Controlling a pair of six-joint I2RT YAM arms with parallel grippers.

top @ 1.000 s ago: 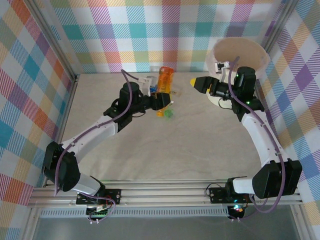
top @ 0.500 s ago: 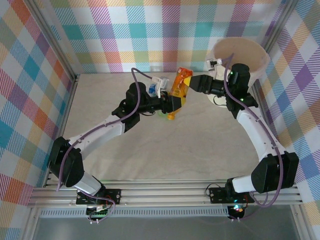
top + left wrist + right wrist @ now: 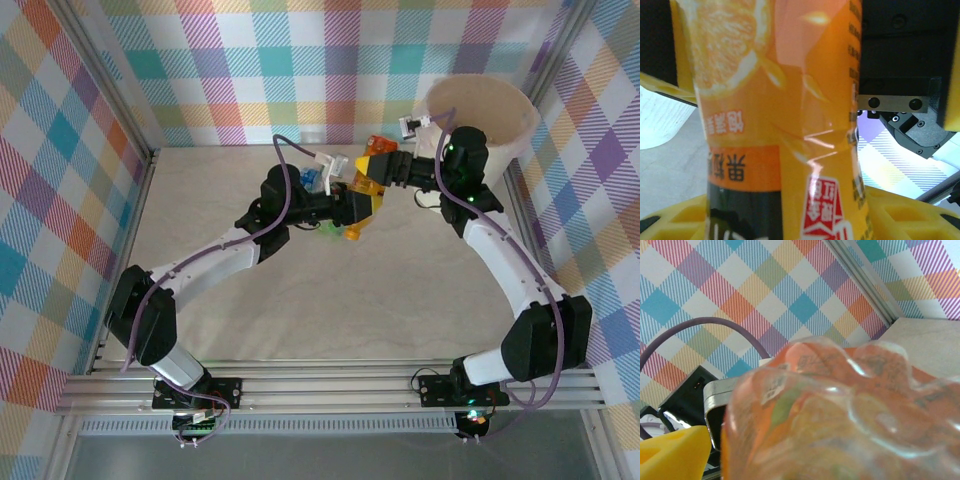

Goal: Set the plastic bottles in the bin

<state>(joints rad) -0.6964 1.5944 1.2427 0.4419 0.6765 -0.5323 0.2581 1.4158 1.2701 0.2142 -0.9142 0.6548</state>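
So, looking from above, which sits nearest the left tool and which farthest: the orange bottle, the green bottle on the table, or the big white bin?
1. The orange bottle: gripped in the left tool.
2. The green bottle: on the table close beside it, on its left.
3. The bin: far right corner, farthest.

The top external camera looks down from above the near edge over the whole table (image 3: 400,300), while the left wrist camera faces right and the right wrist camera faces left, both very close on the same orange bottle (image 3: 358,188).
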